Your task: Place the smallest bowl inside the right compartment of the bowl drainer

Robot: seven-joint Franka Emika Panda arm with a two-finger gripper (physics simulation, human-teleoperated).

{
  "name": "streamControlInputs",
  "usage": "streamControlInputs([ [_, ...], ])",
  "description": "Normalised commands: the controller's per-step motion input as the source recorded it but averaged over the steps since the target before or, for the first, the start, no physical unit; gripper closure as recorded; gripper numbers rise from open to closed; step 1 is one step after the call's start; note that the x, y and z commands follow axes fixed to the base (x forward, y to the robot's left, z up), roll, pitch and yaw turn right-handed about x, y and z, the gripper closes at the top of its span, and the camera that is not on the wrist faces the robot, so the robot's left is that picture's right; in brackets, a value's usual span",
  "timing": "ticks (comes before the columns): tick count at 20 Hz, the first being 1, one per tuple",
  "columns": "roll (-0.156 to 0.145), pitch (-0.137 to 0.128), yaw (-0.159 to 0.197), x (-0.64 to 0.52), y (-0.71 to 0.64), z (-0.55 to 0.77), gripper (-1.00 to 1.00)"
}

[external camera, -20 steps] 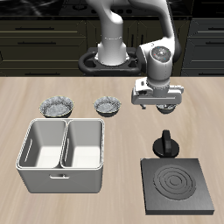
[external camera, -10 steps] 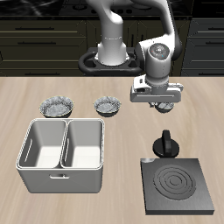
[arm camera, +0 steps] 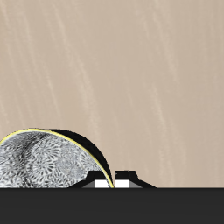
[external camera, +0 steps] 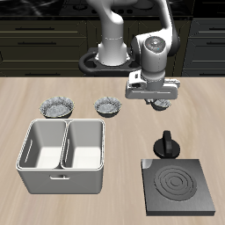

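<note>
We see the bowl drainer (external camera: pixel 63 156) near the front edge, both wells bare. Our gripper (external camera: pixel 158 105) hovers above the table, carrying nothing — jaw gap unreadable. The smallest bowl (external camera: pixel 108 106) sits just behind the drainer — untouched.

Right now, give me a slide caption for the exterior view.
Gripper above table, beside the smallest bowl; bowl drainer empty.

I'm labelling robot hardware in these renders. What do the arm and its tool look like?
The arm is glossy white with rounded, tube-like links. Its wrist housing is light grey, with a round cap that has a dark centre. The tool is a pale grey block with dark parts underneath. No cables or markings are visible.
</note>
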Motion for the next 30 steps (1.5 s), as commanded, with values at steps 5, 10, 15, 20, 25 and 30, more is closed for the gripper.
streamControlInputs([
  [5, -0.012, -0.054, 0.007, 0.05, -0.22, 0.48, 1.00],
  [10, 0.019, -0.068, -0.011, -0.04, -0.10, 0.49, 1.00],
  [15, -0.007, -0.059, 0.002, 0.05, -0.15, 0.40, 1.00],
  [20, 0.001, -0.038, 0.001, 0.06, -0.19, 0.42, 1.00],
  [25, -0.015, -0.070, -0.028, -0.06, -0.17, 0.54, 1.00],
  [30, 0.033, -0.018, 0.001, -0.01, -0.01, 0.32, 1.00],
])
